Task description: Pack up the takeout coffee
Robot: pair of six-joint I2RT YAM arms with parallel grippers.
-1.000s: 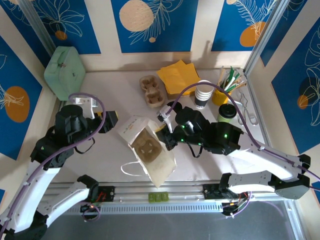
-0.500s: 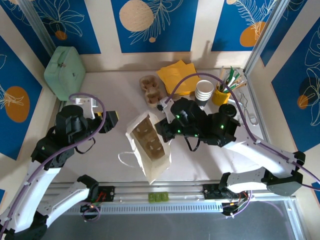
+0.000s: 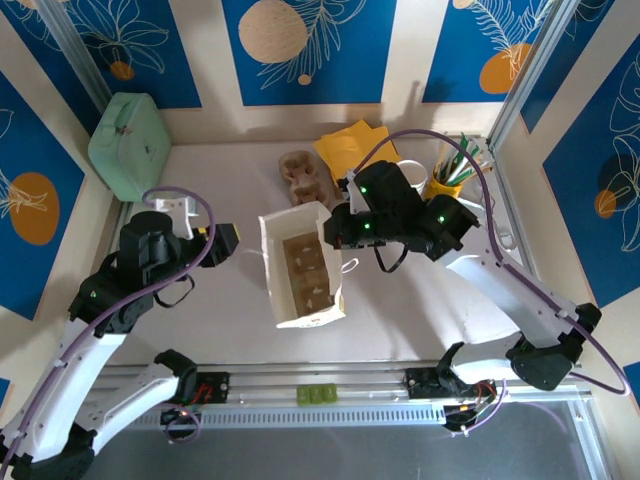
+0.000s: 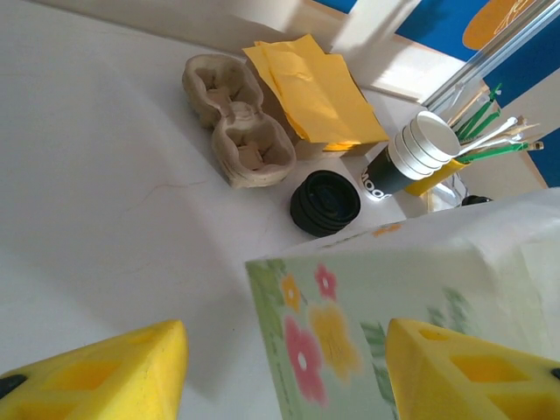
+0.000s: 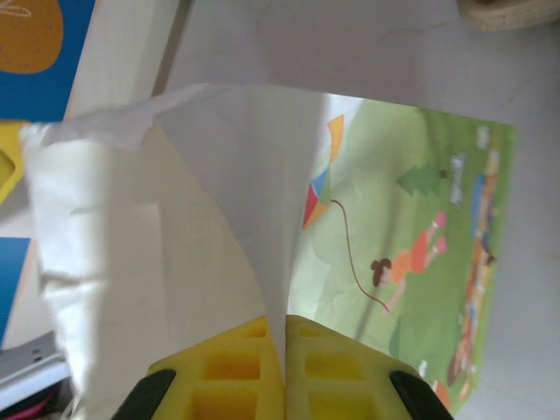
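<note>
1. Nearest the bases, my left gripper [image 3: 226, 243] hangs about half open with nothing in it, just beside the bag's left wall.
2. Mid-table, the bag [image 3: 310, 318] stands upright with its mouth open. A carrier [image 3: 303, 272] sits inside, its wells empty as far as I can see.
3. My right gripper [image 5: 284, 350] is pinched tight on the bag's right rim, holding that side up.
4. Farther back, by the yellow cup [image 4: 435, 180], a dark edge peeks over the bag's top. I take it for the coffee [image 4: 475, 199], but I cannot be sure.
5. By my reckoning the bag is ready and the carrier still empty. The coffee is not yet in, so the main step is left.
</note>
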